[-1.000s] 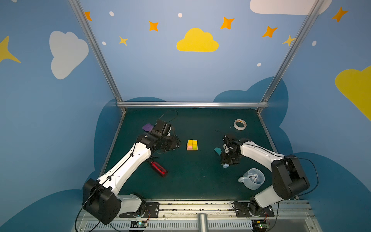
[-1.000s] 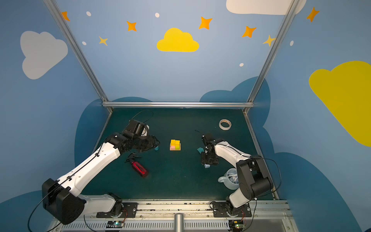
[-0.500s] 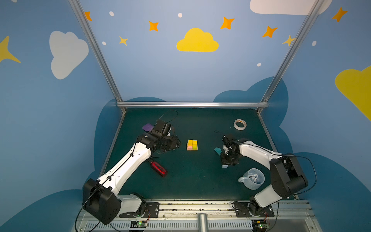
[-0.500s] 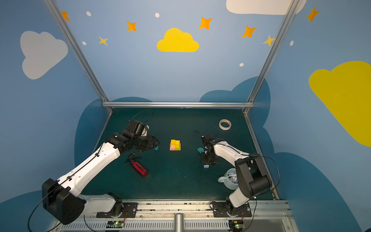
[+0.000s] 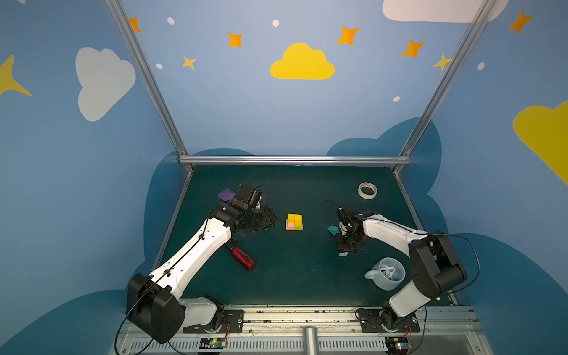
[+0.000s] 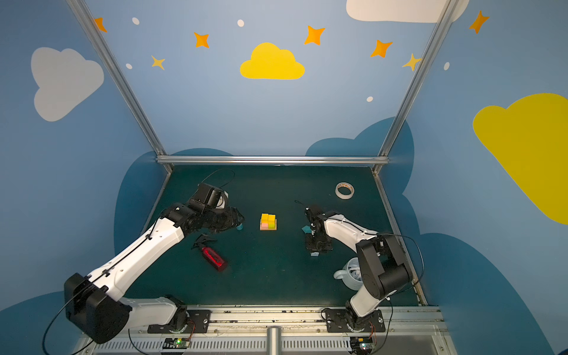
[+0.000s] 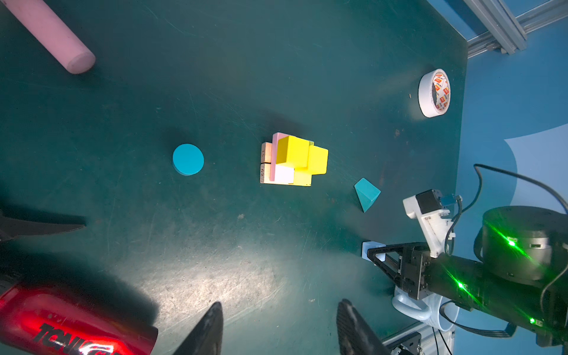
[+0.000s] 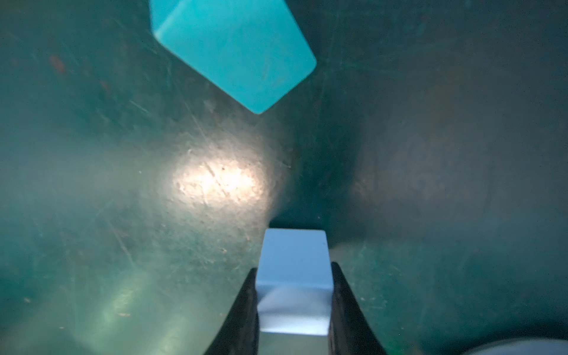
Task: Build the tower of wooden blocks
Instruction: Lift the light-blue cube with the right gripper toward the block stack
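Blocks lie around the two grippers in both top views. The tower [image 5: 294, 222], tan bars under pink and lime slabs with two yellow cubes on top, stands on the green counter [image 5: 292, 276] between the grippers. It is just ahead of the left gripper [image 5: 272, 222] and well apart from the right gripper [image 5: 344, 249]. The right gripper points down at the counter with the pale-blue cube [image 5: 343, 254] at its tips. The teal house-shape [image 5: 332, 230] lies near it, on the tower's side. In a top view the teal cylinder [image 6: 239, 227] shows right at the left gripper's tips. A red bottle [image 5: 242, 258] lies beside the left arm, back from its gripper.

In the left wrist view the left gripper [image 7: 279, 322] stands open, its fingers well apart with nothing between them. Ahead of it the teal cylinder [image 7: 188, 159] stands on end and the tower [image 7: 293, 161] stands beside that. The teal house-shape [image 7: 366, 193] lies beyond, nearer the right gripper [image 7: 373, 253].

In the right wrist view the right gripper [image 8: 294, 272] is closed on the pale-blue cube [image 8: 293, 261], one finger against each side. The cube is low at the counter, and I cannot tell whether it touches. The teal house-shape [image 8: 233, 52] lies ahead of the fingertips, apart from the cube.
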Tool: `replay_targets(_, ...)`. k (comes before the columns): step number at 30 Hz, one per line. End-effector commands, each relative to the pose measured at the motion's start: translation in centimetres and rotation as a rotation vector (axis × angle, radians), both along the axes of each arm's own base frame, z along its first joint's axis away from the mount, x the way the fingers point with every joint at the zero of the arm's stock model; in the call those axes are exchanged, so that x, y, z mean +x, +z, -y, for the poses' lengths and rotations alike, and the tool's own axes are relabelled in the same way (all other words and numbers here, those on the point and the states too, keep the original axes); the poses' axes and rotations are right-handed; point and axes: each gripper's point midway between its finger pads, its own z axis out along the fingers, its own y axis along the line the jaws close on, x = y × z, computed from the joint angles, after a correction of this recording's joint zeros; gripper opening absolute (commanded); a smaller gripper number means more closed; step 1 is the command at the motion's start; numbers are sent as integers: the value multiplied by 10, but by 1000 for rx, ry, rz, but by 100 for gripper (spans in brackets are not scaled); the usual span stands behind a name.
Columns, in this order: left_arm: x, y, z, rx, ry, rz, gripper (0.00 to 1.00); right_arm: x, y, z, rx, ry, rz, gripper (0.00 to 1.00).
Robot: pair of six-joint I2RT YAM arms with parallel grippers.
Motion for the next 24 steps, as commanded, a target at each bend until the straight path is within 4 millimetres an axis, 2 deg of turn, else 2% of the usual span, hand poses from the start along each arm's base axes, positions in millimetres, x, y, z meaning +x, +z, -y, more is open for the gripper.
replay_targets(1, -6, 4, -4, 13, -8, 6, 59, 0, 10, 0, -23, 5, -7, 10)
replay_targets(8, -8, 3, -6, 19, -8, 12, 59, 14, 58, -19, -4, 31, 49, 7)
replay_targets(15, -5, -5, -18, 60, 30, 12, 59, 46, 97, -67, -10, 118, 96, 2)
replay_targets(21, -6, -11, -25, 65, 50, 11, 58, 72, 104, -113, -19, 156, 91, 0)
replay_targets(24, -7, -14, -28, 68, 58, 4, 57, 82, 103, -129, -44, 143, 82, 0)
